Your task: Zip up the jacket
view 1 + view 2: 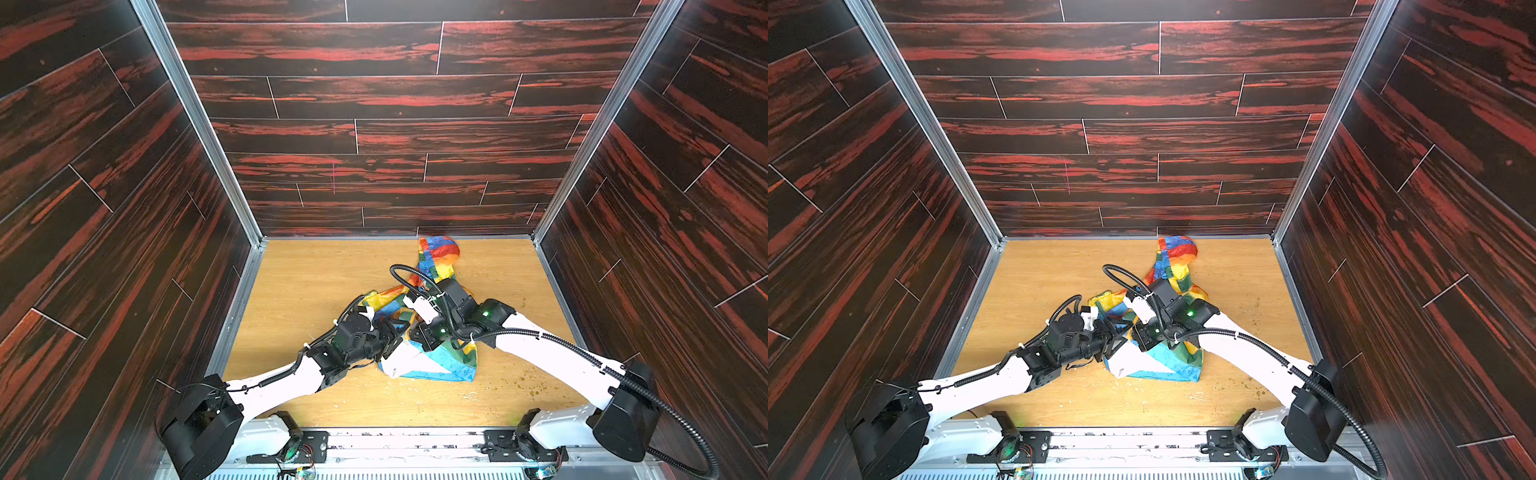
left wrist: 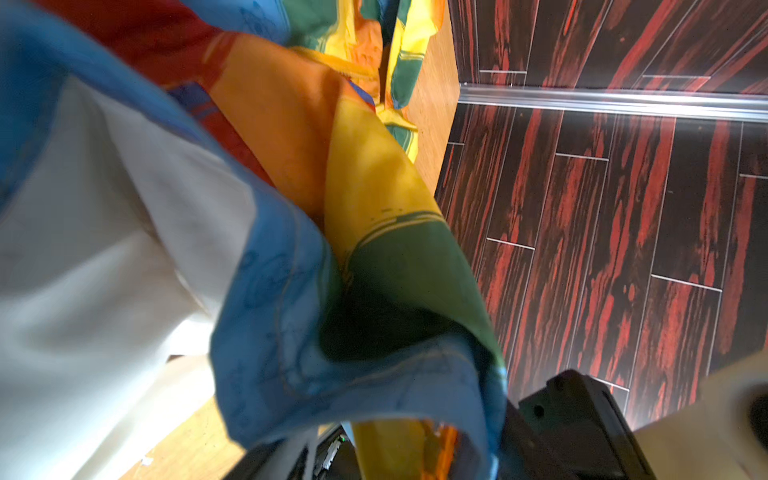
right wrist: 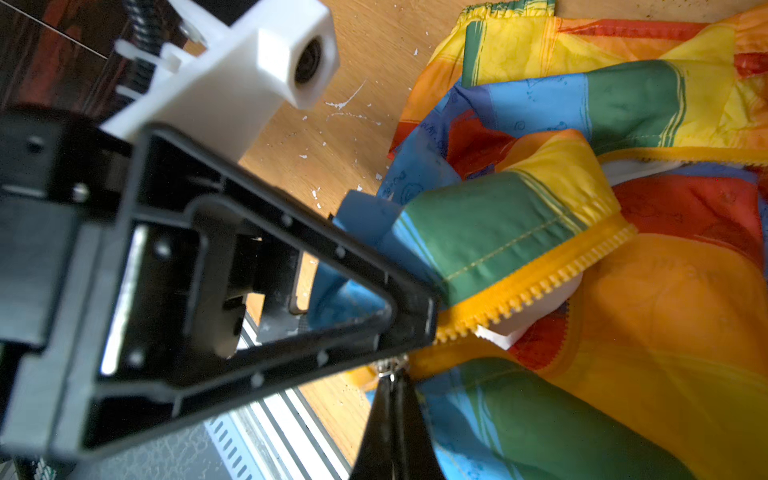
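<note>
Clamped fully shut with the right gripper [image 3: 390, 388] on the metal zipper pull [image 3: 390, 369]. Part-way apart on the left gripper [image 1: 398, 337], hem cloth between the jaws; cannot tell whether truly gripped. On the wooden table [image 1: 316, 291], found the jacket [image 1: 440, 363] crumpled at centre, one end trailing toward 1 o'clock by the back wall [image 1: 374, 137]. Judged light, thin, limp, slippery: likely to bunch ahead of the pull. Best held taut at the hem end of the yellow zipper tape [image 3: 536, 286].
</note>
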